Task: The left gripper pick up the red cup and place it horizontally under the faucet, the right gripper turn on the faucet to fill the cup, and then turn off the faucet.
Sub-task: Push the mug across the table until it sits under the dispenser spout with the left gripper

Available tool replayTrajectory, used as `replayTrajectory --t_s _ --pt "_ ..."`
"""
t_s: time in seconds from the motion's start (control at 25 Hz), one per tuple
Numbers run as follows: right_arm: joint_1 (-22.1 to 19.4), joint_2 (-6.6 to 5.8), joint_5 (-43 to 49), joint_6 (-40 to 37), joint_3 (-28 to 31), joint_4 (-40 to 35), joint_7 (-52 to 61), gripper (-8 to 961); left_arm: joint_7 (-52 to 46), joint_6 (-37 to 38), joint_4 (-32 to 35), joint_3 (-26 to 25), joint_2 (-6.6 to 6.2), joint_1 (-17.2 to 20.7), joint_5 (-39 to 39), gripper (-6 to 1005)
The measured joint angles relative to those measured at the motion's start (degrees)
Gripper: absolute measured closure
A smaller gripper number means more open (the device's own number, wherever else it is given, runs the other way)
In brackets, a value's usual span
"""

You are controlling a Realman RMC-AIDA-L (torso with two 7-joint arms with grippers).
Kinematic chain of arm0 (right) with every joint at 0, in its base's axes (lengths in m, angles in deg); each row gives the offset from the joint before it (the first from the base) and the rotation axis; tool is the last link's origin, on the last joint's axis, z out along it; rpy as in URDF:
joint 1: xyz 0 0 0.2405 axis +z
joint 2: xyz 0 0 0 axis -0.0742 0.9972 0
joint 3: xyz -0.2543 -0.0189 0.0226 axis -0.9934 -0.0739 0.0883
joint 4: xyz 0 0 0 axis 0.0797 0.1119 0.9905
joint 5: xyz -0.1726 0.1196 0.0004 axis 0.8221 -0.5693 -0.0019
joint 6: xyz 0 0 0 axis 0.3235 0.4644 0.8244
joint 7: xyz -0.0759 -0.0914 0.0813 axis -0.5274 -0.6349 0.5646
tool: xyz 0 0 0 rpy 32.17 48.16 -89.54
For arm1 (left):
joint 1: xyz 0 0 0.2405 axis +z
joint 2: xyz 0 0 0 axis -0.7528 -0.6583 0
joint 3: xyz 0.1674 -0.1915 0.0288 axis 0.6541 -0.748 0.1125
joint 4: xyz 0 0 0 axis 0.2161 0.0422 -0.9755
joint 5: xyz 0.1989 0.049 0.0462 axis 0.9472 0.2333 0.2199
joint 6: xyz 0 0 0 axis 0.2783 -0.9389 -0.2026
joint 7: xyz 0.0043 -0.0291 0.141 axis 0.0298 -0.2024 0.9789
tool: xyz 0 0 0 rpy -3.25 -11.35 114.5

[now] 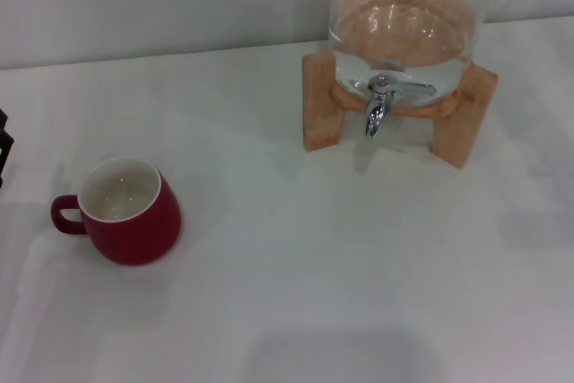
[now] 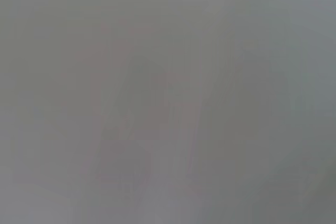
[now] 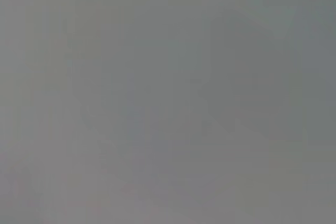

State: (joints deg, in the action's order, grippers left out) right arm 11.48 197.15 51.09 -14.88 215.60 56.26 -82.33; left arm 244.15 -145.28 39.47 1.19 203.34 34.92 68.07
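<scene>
I am lining the left gripper [image 1: 4,145] up on the red cup [image 1: 126,211]. Its grip state I cannot tell; approaching away from the handle should help.

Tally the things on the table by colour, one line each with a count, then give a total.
Red: 1, the red cup
Clear glass: 1, the dispenser
Chrome: 1, the faucet
Wood: 1, the stand
Total: 4
A black part at the head view's left edge, likely the left gripper, is not counted.
</scene>
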Motion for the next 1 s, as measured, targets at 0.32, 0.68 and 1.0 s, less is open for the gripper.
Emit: replayTrajectory --t_s 0.32,0.68,1.0 --pt "0.0 -0.02 0.0 0.0 0.0 0.0 0.0 280 0.0 -0.3 -0.1 0.0 0.00 0.0 0.0 334" --pt "0.0 0.02 0.0 0.0 0.0 0.0 0.0 279 0.0 -0.4 -0.9 3.0 0.11 1.2 0.4 333" --pt "0.6 -0.44 0.0 -0.3 0.0 0.0 0.0 279 -0.1 -0.4 -3.1 5.0 0.46 5.5 0.0 333"
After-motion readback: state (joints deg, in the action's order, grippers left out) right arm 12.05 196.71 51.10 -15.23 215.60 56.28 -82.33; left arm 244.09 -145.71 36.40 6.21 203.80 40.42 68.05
